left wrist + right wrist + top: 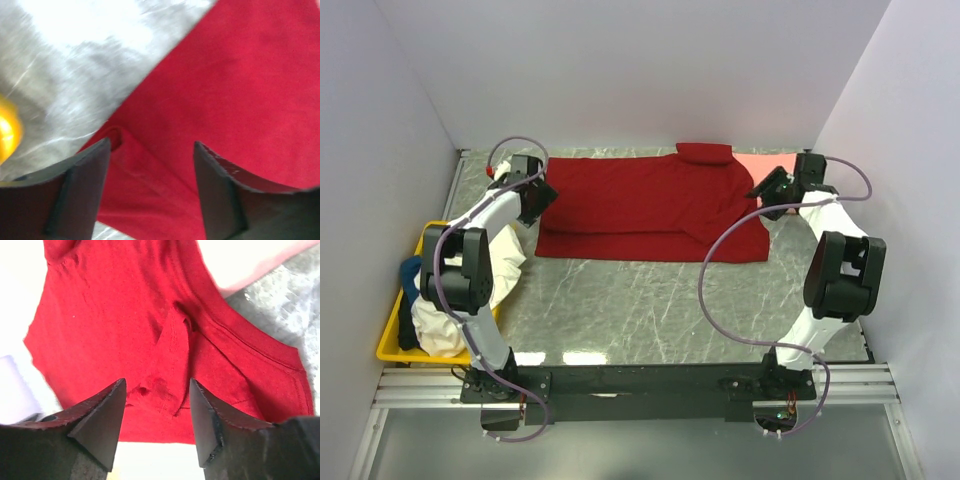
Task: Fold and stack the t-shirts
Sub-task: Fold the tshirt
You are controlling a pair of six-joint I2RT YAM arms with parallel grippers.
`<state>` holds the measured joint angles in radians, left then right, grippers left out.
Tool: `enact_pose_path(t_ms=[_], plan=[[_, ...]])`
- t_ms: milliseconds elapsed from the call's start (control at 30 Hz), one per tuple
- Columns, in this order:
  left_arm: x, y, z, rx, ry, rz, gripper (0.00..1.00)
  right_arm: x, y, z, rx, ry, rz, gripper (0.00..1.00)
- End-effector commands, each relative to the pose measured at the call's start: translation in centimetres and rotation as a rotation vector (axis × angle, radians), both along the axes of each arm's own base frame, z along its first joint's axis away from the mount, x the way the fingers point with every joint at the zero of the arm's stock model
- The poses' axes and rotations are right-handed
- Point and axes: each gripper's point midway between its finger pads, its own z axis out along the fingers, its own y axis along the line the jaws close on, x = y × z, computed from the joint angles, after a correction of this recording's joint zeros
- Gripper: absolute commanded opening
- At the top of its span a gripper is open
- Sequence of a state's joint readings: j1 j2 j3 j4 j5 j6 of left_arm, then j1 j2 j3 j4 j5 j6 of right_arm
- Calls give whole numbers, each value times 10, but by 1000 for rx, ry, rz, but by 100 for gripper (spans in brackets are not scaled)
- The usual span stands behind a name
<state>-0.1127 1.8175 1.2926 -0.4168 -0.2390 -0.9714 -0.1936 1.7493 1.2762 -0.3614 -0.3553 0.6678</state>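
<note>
Top view from above-behind, wrist views close over shared red t-shirt (pixel 650 205)

Looking down your left gripper (pixel 151 145), you see its two dark fingers (pixel 82 185) rising from 7 and 5 o'clock, spread well apart with nothing clamped between them. The dark red t-shirt (pixel 240 90) fills the view from 1 through 6 o'clock, and its stitched edge runs diagonally from 1 to 8 o'clock, ending in a small rolled corner just beside the left fingertip. Grey marbled table (pixel 75 60) shows from 9 to 12 o'clock, with a blurred yellow-orange shape (pixel 7 131) at the 9 o'clock edge.
</note>
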Motion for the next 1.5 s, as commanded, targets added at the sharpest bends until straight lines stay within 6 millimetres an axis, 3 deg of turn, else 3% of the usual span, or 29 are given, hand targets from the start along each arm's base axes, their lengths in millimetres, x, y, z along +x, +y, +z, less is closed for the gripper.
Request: enact_pose_path(t_ms=[0,67,133,200,233,367,567,767,1267,1467], plan=[[20,-11,39,-37,-119,-74,77,7,13,26,-100,-65,42,62],[16,-15,50,-56,-147,-79,78,0,23,23,-111,-66,63,62],[6,-19,46,-70,-142,-79,77,-8,45,18,-121,-64,106,62],[-1,-23,38,-68,-123,-82,77,-18,56,9,-138,-58,124,62],[-3,-27,34,-74,-115,-90,77,-23,74,5,-139,-55,161,62],[-10,-49,16,-72,-59,-126,77,-45,97,-14,-147,-39,200,62],[-10,-65,-5,-58,-21,-124,78,-62,103,-35,-178,-10,208,62],[3,-66,-16,-33,6,-123,79,-61,101,-47,-188,13,205,62],[40,-68,-11,5,-17,-125,78,-56,108,-64,-152,37,221,60],[42,-68,-10,3,-19,-128,78,-55,108,-69,-149,45,221,56]])
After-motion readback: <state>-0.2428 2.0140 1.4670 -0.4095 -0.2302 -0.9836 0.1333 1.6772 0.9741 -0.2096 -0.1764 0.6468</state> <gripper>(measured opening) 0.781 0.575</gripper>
